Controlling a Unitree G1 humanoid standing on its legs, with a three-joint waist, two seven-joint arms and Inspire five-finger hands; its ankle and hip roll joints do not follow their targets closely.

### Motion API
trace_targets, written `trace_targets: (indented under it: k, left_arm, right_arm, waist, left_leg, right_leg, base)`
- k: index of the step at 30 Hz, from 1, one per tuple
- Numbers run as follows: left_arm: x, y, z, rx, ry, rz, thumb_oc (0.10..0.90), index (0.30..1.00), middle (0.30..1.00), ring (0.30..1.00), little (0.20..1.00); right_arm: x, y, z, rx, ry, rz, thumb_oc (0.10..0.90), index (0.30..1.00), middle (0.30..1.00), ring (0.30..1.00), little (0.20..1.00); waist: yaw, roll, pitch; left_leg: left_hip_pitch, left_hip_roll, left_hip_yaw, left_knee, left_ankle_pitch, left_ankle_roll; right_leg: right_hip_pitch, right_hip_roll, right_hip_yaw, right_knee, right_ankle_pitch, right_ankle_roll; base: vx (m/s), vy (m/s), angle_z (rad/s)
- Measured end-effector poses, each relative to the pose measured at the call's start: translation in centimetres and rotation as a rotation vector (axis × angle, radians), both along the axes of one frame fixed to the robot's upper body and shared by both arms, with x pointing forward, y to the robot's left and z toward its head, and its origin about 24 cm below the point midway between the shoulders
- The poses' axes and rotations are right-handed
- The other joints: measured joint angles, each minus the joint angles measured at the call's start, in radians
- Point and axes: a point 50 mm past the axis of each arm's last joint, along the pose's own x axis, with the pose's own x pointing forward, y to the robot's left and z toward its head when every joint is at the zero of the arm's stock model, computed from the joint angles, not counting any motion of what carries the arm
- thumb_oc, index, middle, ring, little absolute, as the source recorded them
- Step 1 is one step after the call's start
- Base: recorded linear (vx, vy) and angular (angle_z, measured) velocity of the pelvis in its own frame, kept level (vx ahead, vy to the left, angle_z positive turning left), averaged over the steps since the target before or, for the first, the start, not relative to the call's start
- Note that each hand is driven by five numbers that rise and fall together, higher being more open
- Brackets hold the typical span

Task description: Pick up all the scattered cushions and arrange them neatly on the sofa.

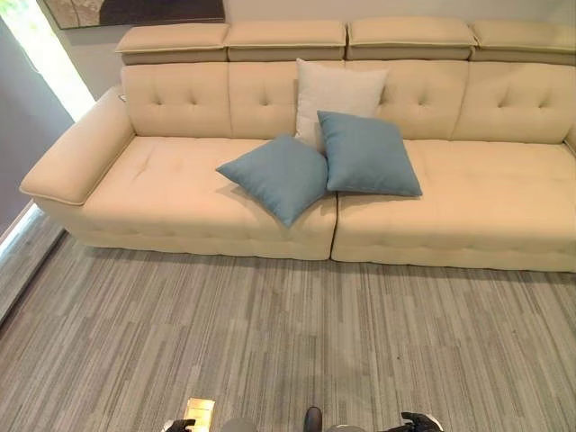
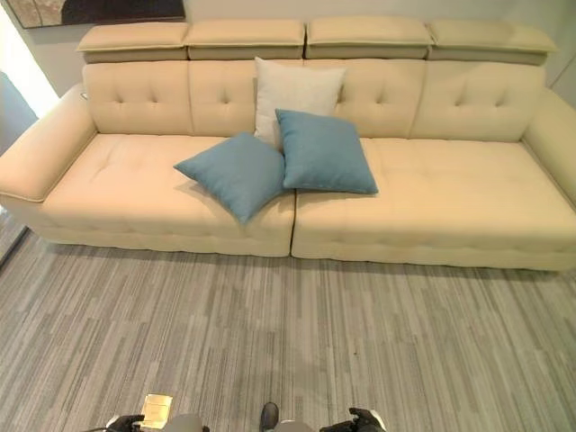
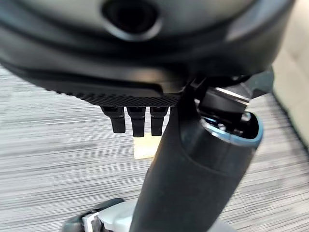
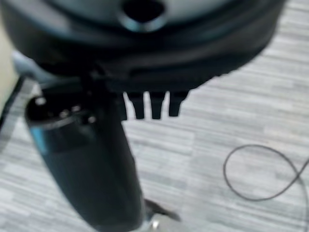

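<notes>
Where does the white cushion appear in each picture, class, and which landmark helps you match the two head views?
Left eye view: white cushion upright against the sofa backrest, centre, behind the right-hand blue cushion.
Right eye view: same spot, slightly left of centre.
Left wrist view: not in it.
Right wrist view: not in it.
Shared landmark: the seam between the sofa seats.
</notes>
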Motion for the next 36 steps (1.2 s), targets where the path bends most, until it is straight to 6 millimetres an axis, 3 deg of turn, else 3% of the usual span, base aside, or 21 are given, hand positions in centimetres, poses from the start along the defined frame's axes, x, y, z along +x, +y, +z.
trace_targets:
  k: [2, 3, 5, 6, 9, 11, 14, 15, 16, 17, 19, 21, 23, 25, 26, 27, 30, 31, 33, 34, 36]
  left_arm:
    - [-0.6, -0.1, -0.2, -0.012, 0.010, 0.008, 0.800, 0.900, 0.900, 0.900, 0.900]
    - [-0.5, -0.3, -0.2, -0.019, 0.008, 0.005, 0.800, 0.900, 0.900, 0.900, 0.900]
    - [-0.6, -1.1, -0.4, -0.039, 0.010, 0.007, 0.800, 0.900, 0.900, 0.900, 0.900]
    - [-0.6, -1.5, -0.5, -0.049, 0.015, 0.007, 0.800, 0.900, 0.900, 0.900, 0.900]
    - [-1.7, -1.9, -0.8, -0.064, 0.051, 0.013, 0.800, 0.900, 0.900, 0.900, 0.900]
    - [-2.7, -1.8, -1.0, -0.066, 0.084, 0.022, 0.800, 0.900, 0.900, 0.900, 0.900]
    - [-4.1, -1.7, -1.2, -0.067, 0.126, 0.042, 0.800, 0.900, 0.900, 0.900, 0.900]
    - [-4.3, -1.3, -1.1, -0.059, 0.136, 0.051, 0.800, 0.900, 0.900, 0.900, 0.900]
    - [-4.5, -1.0, -1.1, -0.050, 0.142, 0.057, 0.800, 0.900, 0.900, 0.900, 0.900]
    - [-3.8, -0.8, -1.0, -0.045, 0.125, 0.052, 0.800, 0.900, 0.900, 0.900, 0.900]
    - [-3.3, -0.6, -0.8, -0.040, 0.108, 0.044, 0.800, 0.900, 0.900, 0.900, 0.900]
    - [-1.6, -0.7, -0.6, -0.038, 0.077, 0.017, 0.800, 0.900, 0.900, 0.900, 0.900]
    - [-0.2, -0.6, -0.3, -0.035, 0.030, 0.003, 0.800, 0.900, 0.900, 0.900, 0.900]
    - [1.2, -0.9, 0.1, -0.027, -0.009, -0.040, 0.800, 0.900, 0.900, 0.900, 0.900]
    - [1.2, -0.8, 0.1, -0.026, -0.013, -0.037, 0.800, 0.900, 0.900, 0.900, 0.900]
    - [2.7, -1.0, 0.5, -0.017, -0.052, -0.067, 0.800, 0.900, 0.900, 0.900, 0.900]
    - [3.8, -0.9, 0.8, -0.008, -0.077, -0.083, 0.800, 0.900, 0.900, 0.900, 0.900]
    - [4.3, -1.1, 1.0, -0.008, -0.088, -0.093, 0.800, 0.900, 0.900, 0.900, 0.900]
    - [3.7, -1.0, 0.8, -0.008, -0.074, -0.088, 0.800, 0.900, 0.900, 0.900, 0.900]
    - [3.5, -1.0, 0.7, -0.005, -0.067, -0.099, 0.800, 0.900, 0.900, 0.900, 0.900]
    - [1.5, -0.6, 0.2, -0.011, -0.007, -0.090, 0.800, 0.900, 0.900, 0.900, 0.900]
  right_arm:
    - [-0.3, -0.1, -0.1, -0.002, 0.007, 0.001, 0.800, 0.900, 0.900, 0.900, 0.900]
    - [0.0, -0.1, 0.0, -0.003, 0.001, 0.008, 0.800, 0.900, 0.900, 0.900, 0.900]
    - [0.1, -0.4, 0.1, -0.015, 0.005, 0.008, 0.800, 0.900, 0.900, 0.900, 0.900]
    - [0.2, -0.6, 0.2, -0.019, 0.003, 0.005, 0.800, 0.900, 0.900, 0.900, 0.900]
    - [0.2, -0.5, 0.1, -0.014, 0.004, 0.005, 0.800, 0.900, 0.900, 0.900, 0.900]
    - [-0.1, -0.5, 0.1, -0.013, 0.010, -0.005, 0.800, 0.900, 0.900, 0.900, 0.900]
    - [-1.5, -0.9, -0.1, -0.025, 0.061, -0.018, 0.800, 0.900, 0.900, 0.900, 0.900]
    - [-2.0, -0.6, -0.3, -0.017, 0.079, -0.022, 0.800, 0.900, 0.900, 0.900, 0.900]
    - [-2.6, -0.1, -0.6, -0.007, 0.100, -0.027, 0.800, 0.900, 0.900, 0.900, 0.900]
    - [-2.8, 0.3, -0.7, 0.006, 0.107, -0.030, 0.800, 0.900, 0.900, 0.900, 0.900]
    - [-3.1, 1.1, -0.9, 0.026, 0.112, -0.028, 0.800, 0.900, 0.900, 0.900, 0.900]
    - [-2.0, 1.5, -0.9, 0.049, 0.082, -0.013, 0.800, 0.900, 0.900, 0.900, 0.900]
    - [-1.1, 0.9, -0.5, 0.042, 0.035, -0.020, 0.800, 0.900, 0.900, 0.900, 0.900]
    - [-0.3, 0.3, -0.2, 0.022, -0.012, -0.014, 0.800, 0.900, 0.900, 0.900, 0.900]
    - [0.1, 0.0, 0.0, 0.008, -0.027, -0.005, 0.800, 0.900, 0.900, 0.900, 0.900]
    - [0.3, -0.2, 0.2, -0.003, -0.032, 0.012, 0.800, 0.900, 0.900, 0.900, 0.900]
    - [0.3, 0.2, 0.1, 0.002, -0.026, 0.044, 0.800, 0.900, 0.900, 0.900, 0.900]
    - [-0.1, 0.6, -0.1, 0.010, -0.009, 0.045, 0.800, 0.900, 0.900, 0.900, 0.900]
    - [0.0, 1.3, -0.3, 0.022, -0.005, 0.050, 0.800, 0.900, 0.900, 0.900, 0.900]
    - [0.7, 1.2, -0.1, 0.030, -0.003, 0.039, 0.800, 0.900, 0.900, 0.900, 0.900]
    - [-0.2, 0.5, -0.2, 0.064, -0.021, -0.040, 0.800, 0.900, 0.900, 0.900, 0.900]
  waist:
    - [0.009, 0.002, 0.001]
    - [0.012, 0.009, 0.005]
    - [0.029, 0.041, 0.009]
    - [0.040, 0.057, 0.018]
    - [0.052, 0.078, 0.029]
    - [0.054, 0.077, 0.029]
    - [0.075, 0.080, 0.007]
    - [0.076, 0.050, 0.002]
    - [0.077, 0.023, -0.012]
    - [0.075, -0.003, -0.026]
    - [0.084, -0.018, -0.037]
    - [0.093, -0.009, -0.034]
    - [0.072, 0.002, -0.032]
    - [0.058, 0.028, -0.028]
    - [0.044, 0.042, -0.029]
    - [0.010, 0.064, -0.017]
    - [-0.044, 0.057, -0.011]
    - [-0.048, 0.045, -0.007]
    - [-0.048, 0.030, 0.010]
    - [-0.045, 0.022, 0.010]
    - [-0.065, 0.011, 0.006]
  left_leg:
    - [-0.008, -0.014, 0.012, -0.161, 0.002, -0.004]
    - [-0.024, -0.021, 0.010, -0.273, 0.014, -0.012]
    - [-0.023, -0.012, 0.002, -0.525, 0.090, -0.033]
    - [-0.024, 0.002, 0.003, -0.598, 0.127, -0.037]
    - [-0.040, 0.004, 0.003, -0.644, 0.163, -0.045]
    - [-0.064, 0.003, 0.004, -0.631, 0.169, -0.038]
    - [-0.032, -0.003, 0.013, -0.610, 0.173, 0.017]
    - [-0.012, -0.031, 0.017, -0.605, 0.226, 0.057]
    - [0.005, -0.053, 0.034, -0.606, 0.229, 0.082]
    - [0.014, -0.074, 0.037, -0.608, 0.210, 0.104]
    - [0.035, -0.080, 0.048, -0.614, 0.204, 0.122]
    - [0.077, -0.081, 0.057, -0.622, 0.178, 0.136]
    - [0.140, -0.110, 0.039, -0.632, 0.126, 0.179]
    - [0.188, -0.111, 0.018, -0.652, 0.104, 0.194]
    - [0.200, -0.102, 0.005, -0.656, 0.116, 0.185]
    - [0.204, -0.098, -0.041, -0.642, 0.096, 0.191]
    - [0.221, -0.107, -0.127, -0.644, 0.093, 0.189]
    - [0.228, -0.119, -0.147, -0.642, 0.076, 0.201]
    - [0.238, -0.129, -0.162, -0.631, 0.052, 0.179]
    - [0.245, -0.134, -0.175, -0.626, 0.035, 0.168]
    - [0.262, -0.123, -0.207, -0.601, -0.006, 0.123]
  right_leg:
    - [0.027, 0.006, 0.003, -0.021, 0.006, 0.007]
    - [0.050, 0.018, 0.016, -0.042, -0.010, 0.030]
    - [0.096, 0.049, 0.050, -0.098, -0.007, 0.057]
    - [0.114, 0.066, 0.061, -0.103, -0.006, 0.049]
    - [0.163, 0.081, 0.101, -0.102, -0.023, 0.022]
    - [0.196, 0.077, 0.142, -0.099, -0.064, 0.027]
    - [0.247, 0.059, 0.191, -0.098, -0.116, 0.069]
    - [0.272, 0.027, 0.194, -0.096, -0.143, 0.093]
    - [0.268, 0.001, 0.193, -0.069, -0.164, 0.116]
    - [0.251, -0.022, 0.191, -0.022, -0.172, 0.134]
    - [0.203, -0.038, 0.190, 0.097, -0.217, 0.184]
    - [0.077, -0.058, 0.168, 0.396, -0.227, 0.252]
    - [-0.016, -0.091, 0.154, 0.673, -0.146, 0.261]
    - [-0.101, -0.123, 0.110, 0.801, -0.160, 0.222]
    - [-0.120, -0.123, 0.093, 0.785, -0.185, 0.221]
    - [-0.161, -0.099, 0.082, 0.715, -0.216, 0.218]
    - [-0.232, -0.047, 0.148, 0.486, -0.213, 0.223]
    - [-0.272, -0.045, 0.175, 0.400, -0.175, 0.226]
    - [-0.303, -0.052, 0.186, 0.264, -0.102, 0.233]
    - [-0.305, -0.063, 0.173, 0.262, -0.090, 0.250]
    - [-0.268, -0.087, 0.065, 0.192, -0.003, 0.238]
  base:
    - [0.34, 0.073, -0.23]
    - [0.38, 0.077, -0.19]
    - [0.39, 0.066, -0.37]
    - [0.39, 0.069, -0.51]
    - [0.31, 0.074, -0.48]
    - [0.51, 0.157, -0.50]
    - [0.41, 0.166, -0.51]
    - [0.51, 0.242, -0.33]
    - [0.35, 0.195, -0.03]
    - [0.29, 0.217, 0.01]
    - [0.20, 0.191, -0.06]
    - [0.26, 0.256, -0.14]
    - [0.40, 0.285, 0.21]
    - [0.33, 0.072, 0.21]
    - [0.39, -0.007, 0.48]
    - [0.52, -0.023, 0.88]
    - [0.39, -0.053, 1.01]
    - [0.28, -0.042, 0.67]
    - [0.45, -0.116, 0.51]
    - [0.55, -0.154, 0.32]
    - [0.31, -0.082, 0.52]
